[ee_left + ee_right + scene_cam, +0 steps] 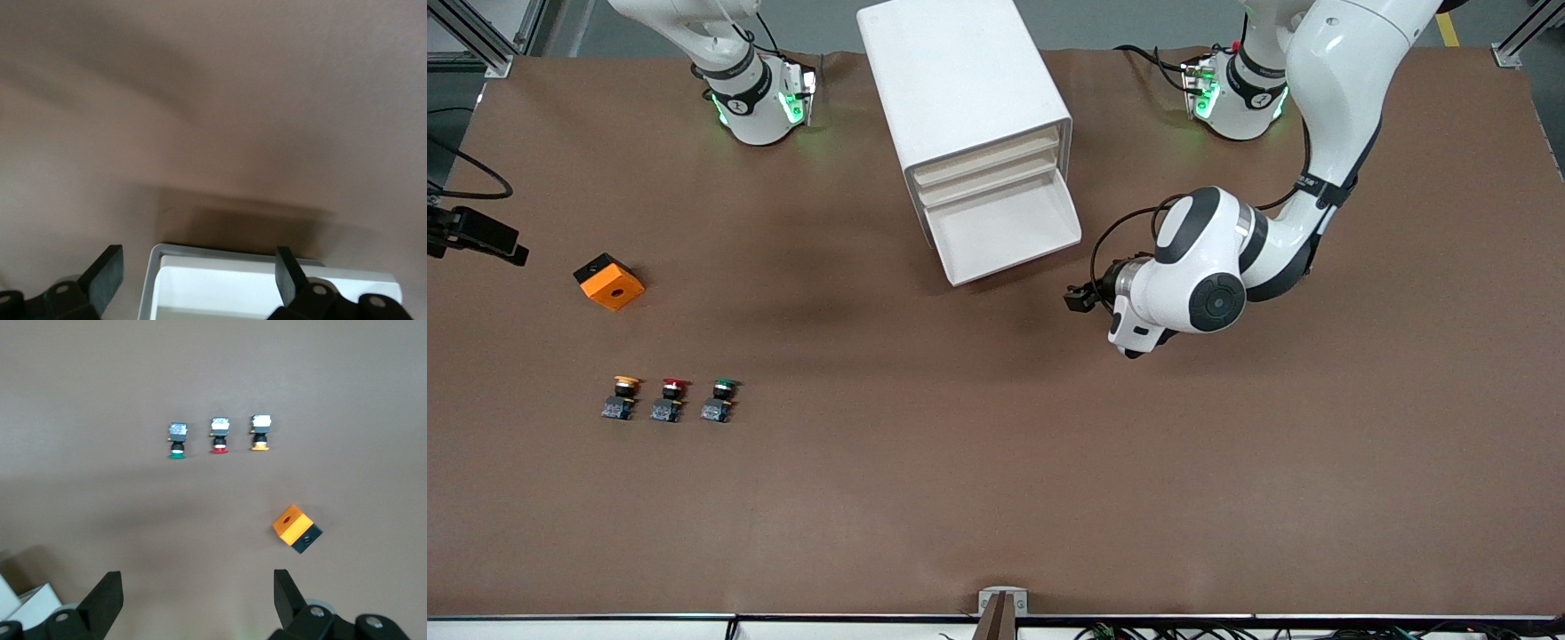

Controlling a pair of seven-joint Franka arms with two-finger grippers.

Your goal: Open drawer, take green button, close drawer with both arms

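Note:
The white cabinet (960,80) stands at the table's middle, near the robots' bases. Its lowest drawer (1000,233) is pulled out and shows a bare white inside. The left arm's wrist (1183,284) hangs low over the table beside the drawer's front, toward the left arm's end. My left gripper (198,277) is open, with a corner of the drawer (267,287) showing between its fingers and nothing held. The green button (720,400) lies on the table toward the right arm's end. My right gripper (197,600) is open and empty, high over the table, with the green button (177,440) well ahead of it.
A red-capped button (669,399) and a yellow-capped one (622,397) lie in a row with the green one. An orange and black cube (609,282) sits farther from the front camera than that row. Two cream drawer fronts (996,156) above the open drawer are shut.

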